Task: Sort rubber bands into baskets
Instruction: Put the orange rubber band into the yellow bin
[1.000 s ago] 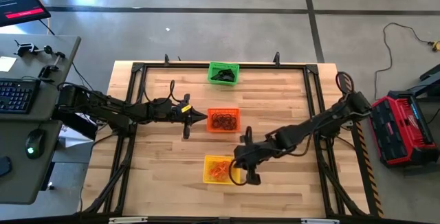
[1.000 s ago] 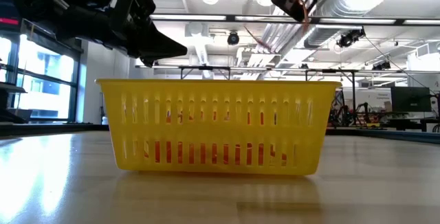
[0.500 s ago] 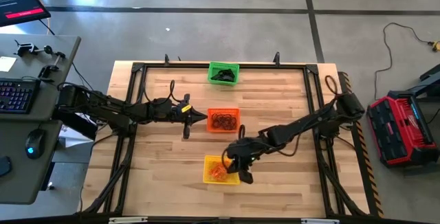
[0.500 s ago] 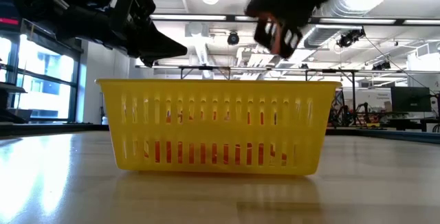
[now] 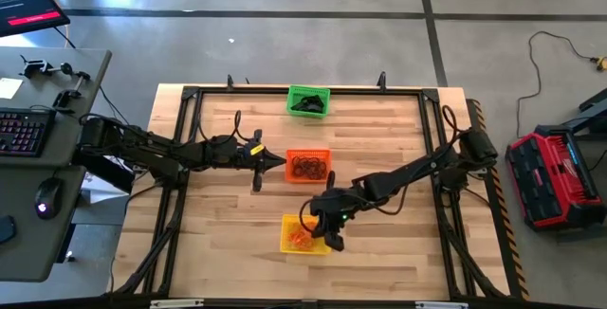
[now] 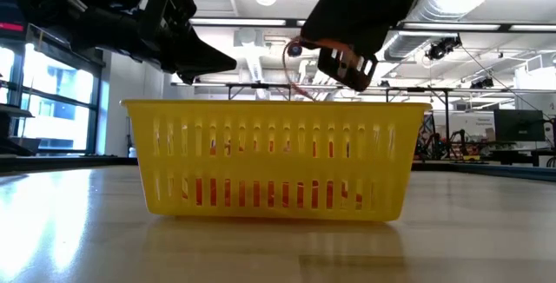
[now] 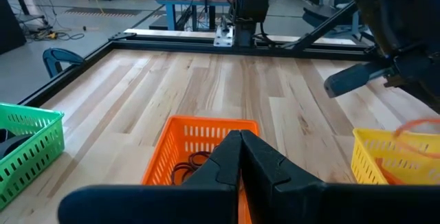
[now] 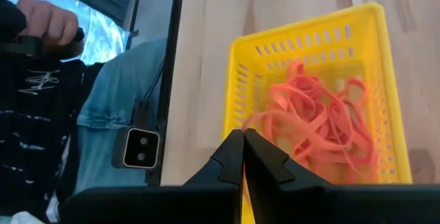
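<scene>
Three mesh baskets stand on the wooden table: a green basket (image 5: 307,100) at the far edge with dark bands, an orange basket (image 5: 308,166) in the middle with dark loops, and a yellow basket (image 5: 302,235) nearest with orange bands (image 8: 323,124). My right gripper (image 5: 319,224) hovers over the yellow basket's right part, shut on a thin orange rubber band (image 6: 294,68). My left gripper (image 5: 277,160) is shut and empty, level, just left of the orange basket (image 7: 199,138). My right gripper pinches the thin orange band between its two shut fingertips (image 8: 242,145), coming slanting down from the table's right side. The band (image 8: 265,117) hangs as a slack loop below and beside the fingers, above the yellow basket's rim (image 6: 278,106), clear of the table.
A black metal frame (image 5: 190,96) runs round the table's edges. A desk with a keyboard and a mouse (image 5: 45,198) stands off the left side. A person in jeans (image 8: 110,114) stands beyond the table's near edge. Bare wood lies right of the baskets.
My right gripper has moved toward the table's left edge and downward, from beside the yellow basket's right wall to over the basket, staying shut. The thin orange band has come with it and now hangs over the basket. My left arm has kept still.
</scene>
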`<control>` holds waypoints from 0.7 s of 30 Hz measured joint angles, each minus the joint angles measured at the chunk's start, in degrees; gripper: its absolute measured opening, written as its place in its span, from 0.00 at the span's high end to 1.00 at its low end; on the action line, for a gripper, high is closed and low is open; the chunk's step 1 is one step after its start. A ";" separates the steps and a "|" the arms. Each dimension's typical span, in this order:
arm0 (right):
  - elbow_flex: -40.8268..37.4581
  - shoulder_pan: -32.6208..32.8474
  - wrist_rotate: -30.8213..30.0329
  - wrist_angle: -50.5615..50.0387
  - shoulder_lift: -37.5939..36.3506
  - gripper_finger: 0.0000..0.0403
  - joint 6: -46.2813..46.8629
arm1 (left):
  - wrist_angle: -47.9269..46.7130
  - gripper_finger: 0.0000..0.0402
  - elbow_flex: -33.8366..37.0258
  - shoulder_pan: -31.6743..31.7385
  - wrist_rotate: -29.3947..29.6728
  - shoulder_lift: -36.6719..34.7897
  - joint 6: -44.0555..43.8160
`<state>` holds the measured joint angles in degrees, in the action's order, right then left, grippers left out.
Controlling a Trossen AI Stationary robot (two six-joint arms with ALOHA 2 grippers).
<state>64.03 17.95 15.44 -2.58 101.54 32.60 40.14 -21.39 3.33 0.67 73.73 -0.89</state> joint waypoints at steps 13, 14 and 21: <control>0.00 -1.47 0.09 -1.94 0.96 1.00 2.10 | -0.03 1.00 0.00 0.00 -0.02 0.00 0.02; 0.00 -1.45 0.04 -1.87 0.94 1.00 2.12 | -0.03 1.00 0.00 0.00 -0.02 0.00 0.02; -0.10 -1.48 -0.28 -1.89 0.94 1.00 1.47 | -0.03 1.00 0.00 0.00 -0.02 0.00 -0.38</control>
<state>63.93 16.47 15.16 -4.47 102.48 34.07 40.12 -21.39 3.33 0.64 73.73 -1.26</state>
